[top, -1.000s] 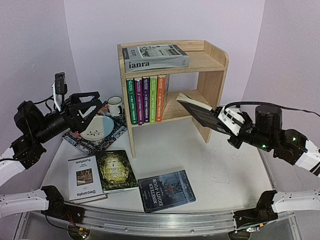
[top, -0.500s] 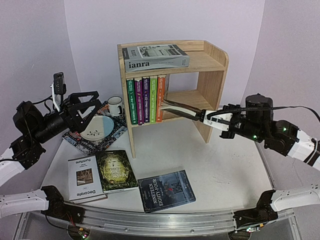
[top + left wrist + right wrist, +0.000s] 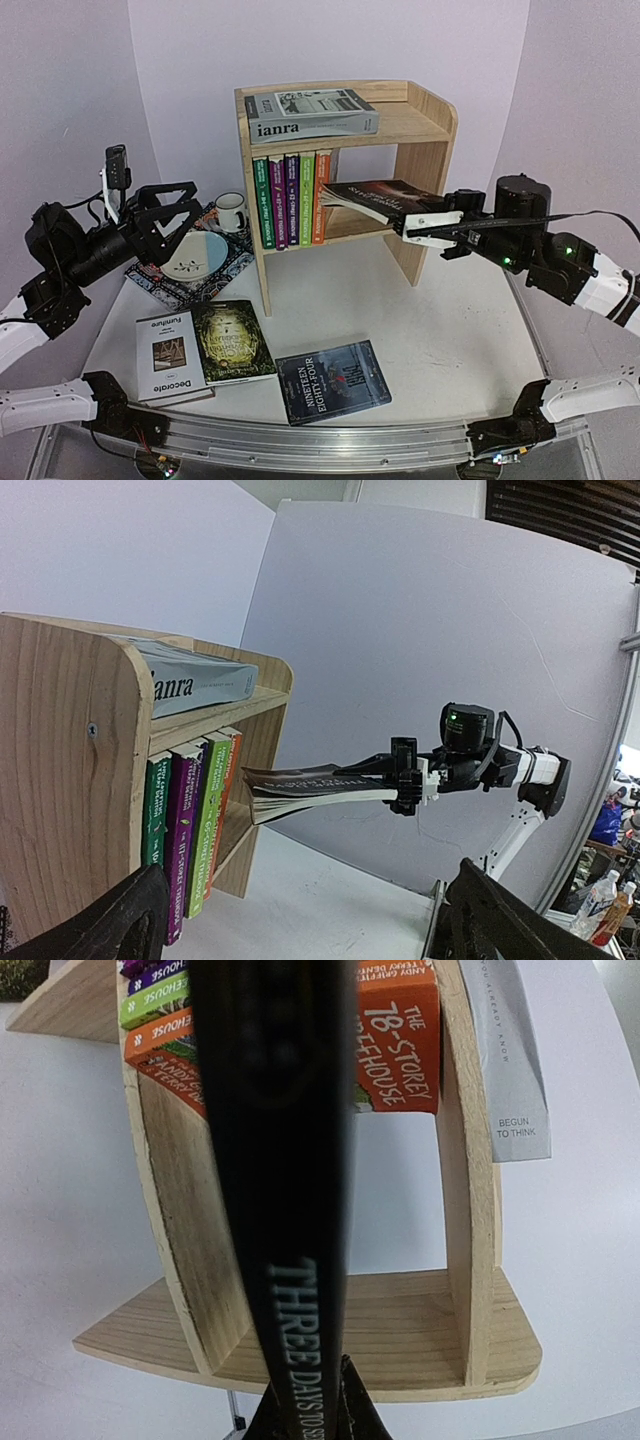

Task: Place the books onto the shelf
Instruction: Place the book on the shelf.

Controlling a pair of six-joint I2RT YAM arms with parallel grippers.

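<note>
- Pine shelf point(image 3: 432, 130): stands at the far middle of the table point(image 3: 450, 330), open front towards the arms.
- Top board: carries the grey "ianra" book point(image 3: 310, 115), lying flat.
- Lower tier, left end: holds five thin paperbacks point(image 3: 292, 198) upright, spines out: green, purple, dark purple, green, orange.
- Right gripper point(image 3: 405, 226): reaches in from the right, fingers pressed together on the spine edge of a dark book point(image 3: 368, 194).
- Dark book: lies roughly level in that grip, cover up, far end inside the lower tier and above the lower board, just beside the orange paperback point(image 3: 395, 1050); cannot tell whether touching it.
- Right wrist view: shows spine lettering "THREE DA…" up the middle, shelf boards on either side.
- Left gripper point(image 3: 172, 215): hangs over the left of the table, fingers point(image 3: 110, 925) spread wide, nothing between them.
- Beneath it: patterned mat point(image 3: 150, 282) with a plate point(image 3: 195, 257), and a mug point(image 3: 231, 211) at the far corner.
- Near part of table: white "Decorate" book point(image 3: 168, 360) side by side with a dark green-and-gold book point(image 3: 232, 342), and "Nineteen Eighty-Four" point(image 3: 333, 380) a little to the right, all flat, covers up.
</note>
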